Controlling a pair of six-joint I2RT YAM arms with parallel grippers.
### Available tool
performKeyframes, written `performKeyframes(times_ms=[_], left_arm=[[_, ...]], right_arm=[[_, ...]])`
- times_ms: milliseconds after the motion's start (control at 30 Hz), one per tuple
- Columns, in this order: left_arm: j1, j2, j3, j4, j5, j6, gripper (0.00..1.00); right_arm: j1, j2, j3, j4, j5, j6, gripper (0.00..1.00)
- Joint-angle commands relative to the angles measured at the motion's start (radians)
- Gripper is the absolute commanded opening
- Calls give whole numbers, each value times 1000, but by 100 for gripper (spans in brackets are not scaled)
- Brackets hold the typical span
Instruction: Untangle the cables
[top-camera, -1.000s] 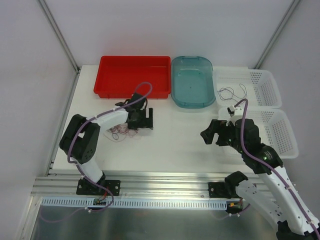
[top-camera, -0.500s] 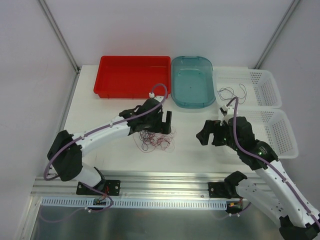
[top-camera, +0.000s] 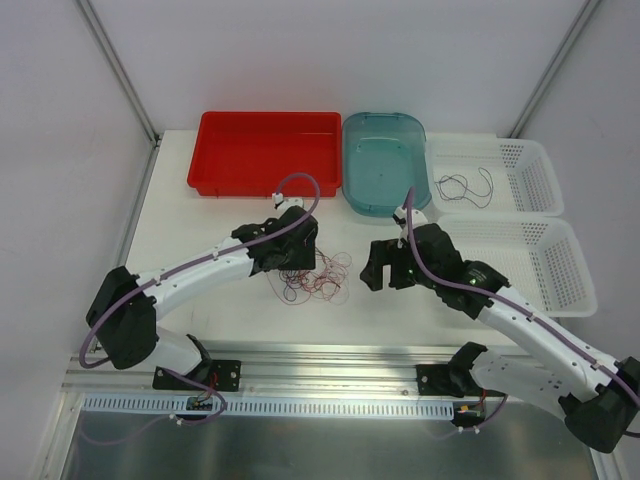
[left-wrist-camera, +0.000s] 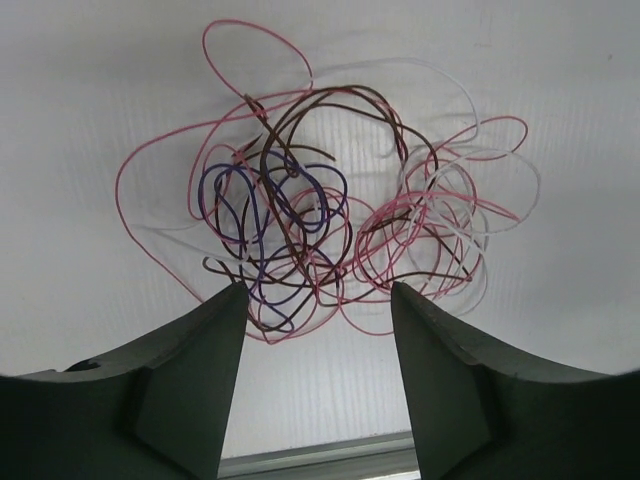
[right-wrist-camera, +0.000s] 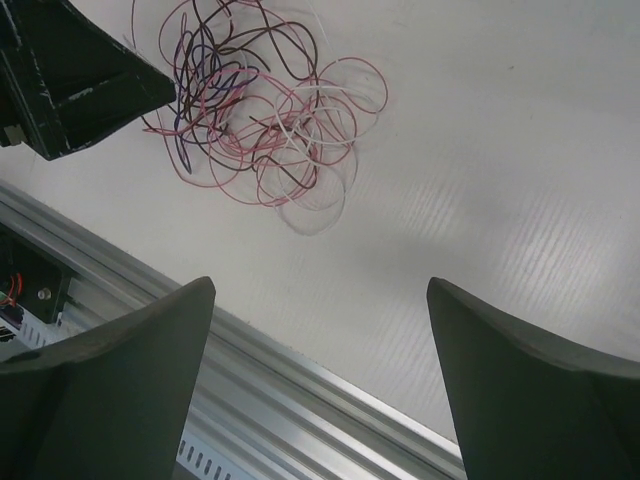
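Note:
The cables (top-camera: 316, 279) lie as one tangle of thin pink, dark red, white and purple loops on the white table, between the two arms. My left gripper (top-camera: 298, 262) hangs over the tangle's left edge. In the left wrist view it (left-wrist-camera: 318, 298) is open, with the lowest loops of the cables (left-wrist-camera: 330, 220) lying just at its fingertips (left-wrist-camera: 232, 300). My right gripper (top-camera: 384, 268) is to the right of the tangle, open and empty. In the right wrist view it (right-wrist-camera: 320, 290) is well apart from the cables (right-wrist-camera: 262, 120).
A red tray (top-camera: 265, 185) and a blue tub (top-camera: 385, 205) stand at the back. Two white baskets (top-camera: 530, 160) (top-camera: 575, 290) stand on the right; the far one holds a thin dark wire (top-camera: 465, 185). An aluminium rail (top-camera: 320, 365) runs along the near edge.
The tangle has shifted right across the table. The left arm has pulled back slightly and its jaws have narrowed. The right arm has swung left toward the tangle.

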Motion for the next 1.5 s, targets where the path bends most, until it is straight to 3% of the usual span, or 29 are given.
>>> performKeyframes(times_ms=[0, 200, 633, 833, 1033, 1467], left_arm=[[2, 58, 97, -4, -91, -60, 58], [2, 170, 168, -7, -145, -71, 45], [2, 276, 162, -9, -148, -105, 34], [2, 293, 157, -9, -148, -107, 19], [2, 228, 123, -9, -138, -90, 0], [2, -25, 74, -9, -33, -27, 0]], right_arm=[[10, 16, -13, 100, 43, 46, 91], [13, 14, -28, 112, 60, 53, 91], [13, 65, -51, 160, 37, 54, 91], [13, 103, -47, 203, 28, 45, 91], [13, 218, -12, 310, -6, 39, 90], [36, 657, 131, 525, -99, 99, 85]])
